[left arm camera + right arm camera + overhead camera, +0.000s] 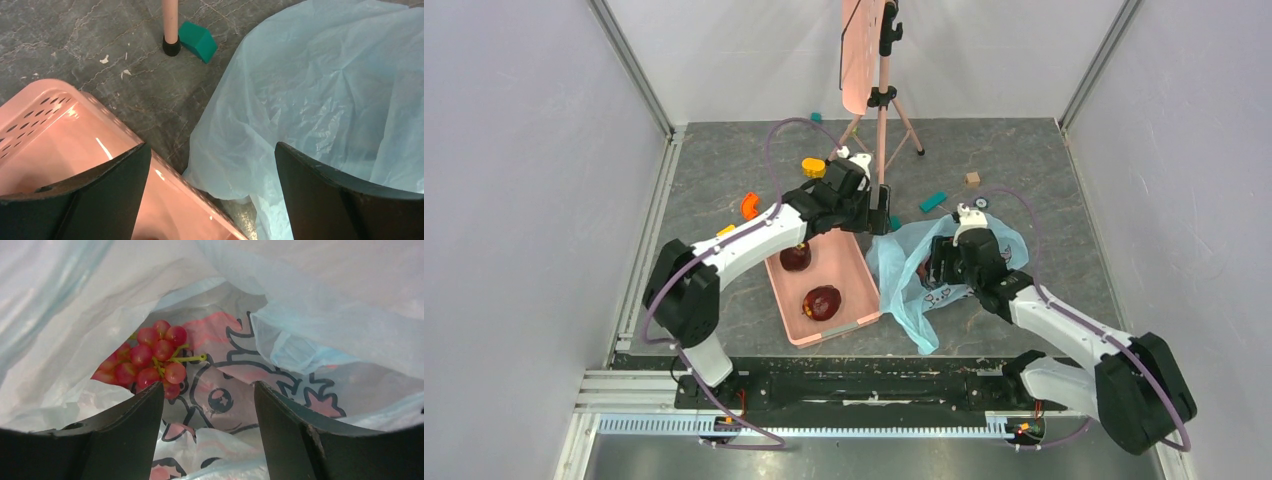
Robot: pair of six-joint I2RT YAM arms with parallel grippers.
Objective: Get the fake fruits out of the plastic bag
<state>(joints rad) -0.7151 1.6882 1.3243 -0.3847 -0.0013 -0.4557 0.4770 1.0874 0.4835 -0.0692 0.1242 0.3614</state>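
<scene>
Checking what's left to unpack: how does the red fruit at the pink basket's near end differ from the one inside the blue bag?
The basket fruit is one dark-red rounded piece; the bag fruit is a bunch of small, lighter red grapes on a yellow-green stem. The basket fruit lies uncovered in the pink basket; the bag fruit lies inside the plastic bag, partly behind a fold. Both are red.

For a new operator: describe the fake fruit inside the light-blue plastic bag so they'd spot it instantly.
Right of the pink rectangular basket lies the light-blue plastic bag. Inside, ahead of the right gripper, is a bunch of small red grapes on a yellow-green stem, unlike the basket's single dark-red fruits.
</scene>
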